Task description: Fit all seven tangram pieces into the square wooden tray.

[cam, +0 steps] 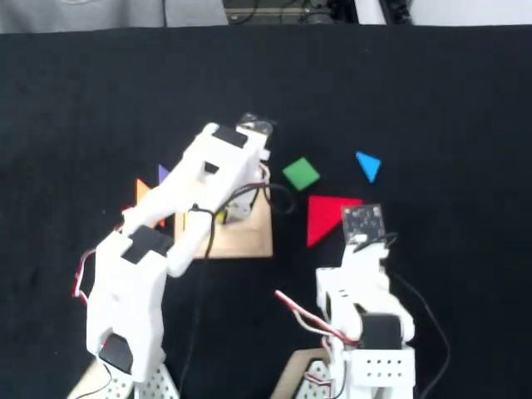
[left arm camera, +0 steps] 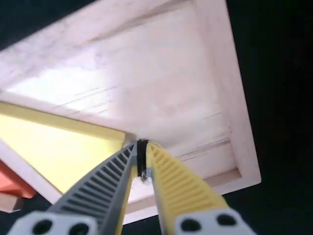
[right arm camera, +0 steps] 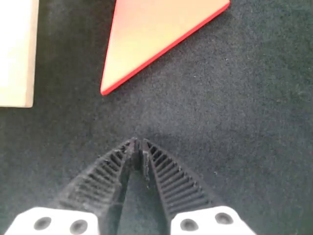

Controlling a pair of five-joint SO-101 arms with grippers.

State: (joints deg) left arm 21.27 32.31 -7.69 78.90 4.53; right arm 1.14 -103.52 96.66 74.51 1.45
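Far left on the black cloth [cam: 66, 100]: orange piece [cam: 143, 191] and purple piece [cam: 163, 173], both half hidden behind the left arm [cam: 191, 191]. The arm lies diagonally over the wooden tray [cam: 249, 237] and blocks most of it in the high view, w/ a yellow piece [cam: 197, 223] peeking out under it.

Left wrist view opens that up. The yellow piece [left arm camera: 63, 152] lies flat inside the tray [left arm camera: 230, 98] against one rim, the orange piece [left arm camera: 10, 186] is just outside that rim, and the rest of the tray floor is bare wood. Left gripper [left arm camera: 142, 152] hangs over the tray near the yellow piece's corner, jaws closed, tips meeting.

Right of the tray: green square [cam: 301, 173], apart from the tray. Then the red triangle [cam: 328, 216], its right side partly covered by the right arm [cam: 363, 274]. Blue triangle [cam: 368, 165] sits furthest right, well apart from the tray.

Right wrist view: right gripper [right arm camera: 138, 147] over bare cloth, jaws closed tip to tip. Red triangle [right arm camera: 156, 34] near, not touching, w/ a tray corner [right arm camera: 17, 49] beside it.
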